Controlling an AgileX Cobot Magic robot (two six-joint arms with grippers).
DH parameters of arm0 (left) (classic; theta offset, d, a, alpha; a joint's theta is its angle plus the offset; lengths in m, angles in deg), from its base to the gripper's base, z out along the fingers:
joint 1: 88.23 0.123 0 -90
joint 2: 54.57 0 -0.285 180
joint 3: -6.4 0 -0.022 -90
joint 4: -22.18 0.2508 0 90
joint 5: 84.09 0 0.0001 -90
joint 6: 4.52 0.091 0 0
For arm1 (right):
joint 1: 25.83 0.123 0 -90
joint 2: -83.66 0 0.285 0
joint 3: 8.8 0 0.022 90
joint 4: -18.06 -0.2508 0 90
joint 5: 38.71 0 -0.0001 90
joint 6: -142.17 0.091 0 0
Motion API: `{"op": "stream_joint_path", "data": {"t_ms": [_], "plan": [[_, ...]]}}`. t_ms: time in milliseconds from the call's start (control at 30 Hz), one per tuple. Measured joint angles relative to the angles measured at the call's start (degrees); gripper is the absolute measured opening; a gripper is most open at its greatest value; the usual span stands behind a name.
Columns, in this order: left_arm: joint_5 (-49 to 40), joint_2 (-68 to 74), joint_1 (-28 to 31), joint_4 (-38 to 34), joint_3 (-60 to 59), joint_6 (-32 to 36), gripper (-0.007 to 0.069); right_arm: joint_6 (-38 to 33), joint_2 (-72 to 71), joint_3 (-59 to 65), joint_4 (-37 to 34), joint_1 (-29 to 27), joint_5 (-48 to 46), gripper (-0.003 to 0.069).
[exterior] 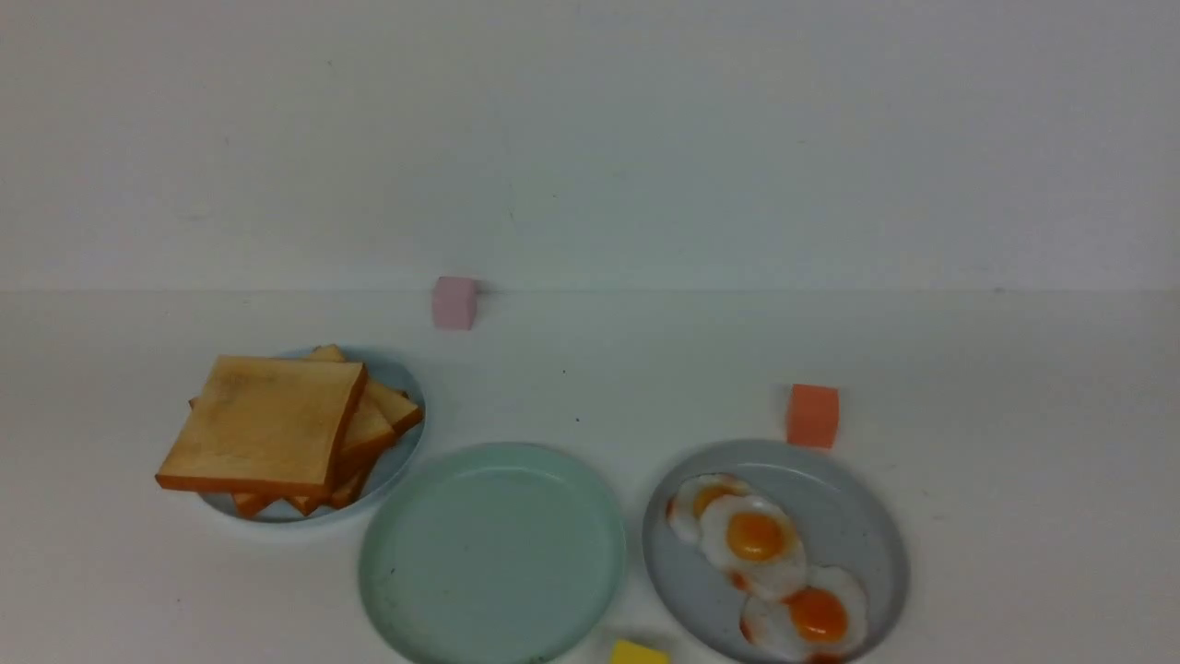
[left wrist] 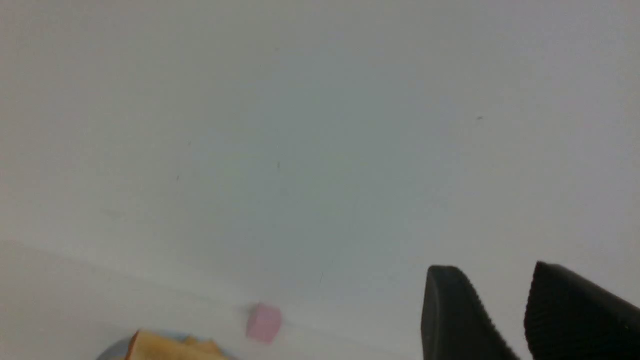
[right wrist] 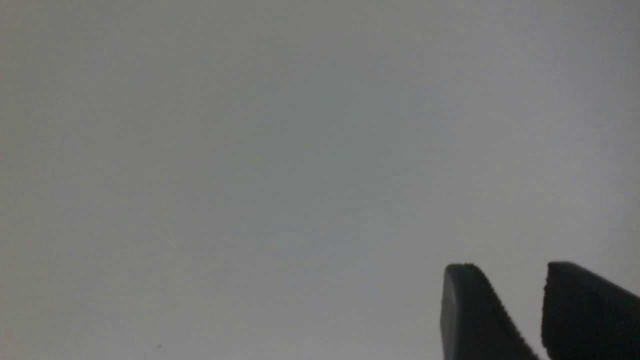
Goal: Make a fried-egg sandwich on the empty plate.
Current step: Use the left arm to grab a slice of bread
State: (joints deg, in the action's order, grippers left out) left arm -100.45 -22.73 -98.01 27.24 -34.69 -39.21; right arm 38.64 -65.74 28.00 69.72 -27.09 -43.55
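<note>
The empty mint-green plate (exterior: 493, 553) sits at the front centre with nothing on it. No stacked fried-egg sandwich shows in any view. A loose pile of toast slices (exterior: 263, 424) lies on a light-blue plate (exterior: 411, 450) to its left. Three toy fried eggs (exterior: 754, 539) lie on a grey-blue plate (exterior: 862, 526) to its right. Neither gripper shows in the front view. My left gripper (left wrist: 495, 272) is open and empty, facing the wall, with the toast (left wrist: 170, 347) at the frame's edge. My right gripper (right wrist: 512, 270) is open and empty, with only plain grey surface in view.
A pink cube (exterior: 454, 302) stands by the back wall, and it also shows in the left wrist view (left wrist: 263, 322). An orange cube (exterior: 812, 416) stands just behind the egg plate. A yellow cube (exterior: 638, 653) sits at the front edge between the two near plates.
</note>
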Motion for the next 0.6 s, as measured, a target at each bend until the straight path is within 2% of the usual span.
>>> {"op": "stream_joint_path", "data": {"t_ms": [133, 233, 433, 500, 533, 600], "plan": [[-13.39, 10.77, 0.0, -0.3, 8.11, -0.23, 0.0238, 2.07, 8.91, -2.11, 14.76, 2.1, -1.41, 0.0241], [-18.35, 16.87, 0.0, 0.78, 9.62, -0.23, 0.0238, 2.49, 14.88, -2.11, 18.21, 2.43, -3.14, 0.0241], [-20.69, 25.39, 0.0, 6.23, 9.74, -0.23, 0.0238, -1.84, 25.45, -2.11, 18.44, 2.43, -11.73, 0.0241], [-21.32, 28.32, 0.0, 7.16, 9.74, -1.06, 0.0238, -4.88, 29.07, -2.11, 17.45, 2.43, -19.03, 0.0241], [-21.39, 29.15, 0.0, 7.23, 9.74, -1.59, 0.0238, -4.96, 30.1, -2.11, 16.22, 2.43, -21.38, 0.0241], [-21.39, 31.34, 0.0, 7.45, 9.74, -3.74, 0.0238, -4.85, 32.75, -2.11, 9.42, 2.43, -26.19, 0.0241]]}}
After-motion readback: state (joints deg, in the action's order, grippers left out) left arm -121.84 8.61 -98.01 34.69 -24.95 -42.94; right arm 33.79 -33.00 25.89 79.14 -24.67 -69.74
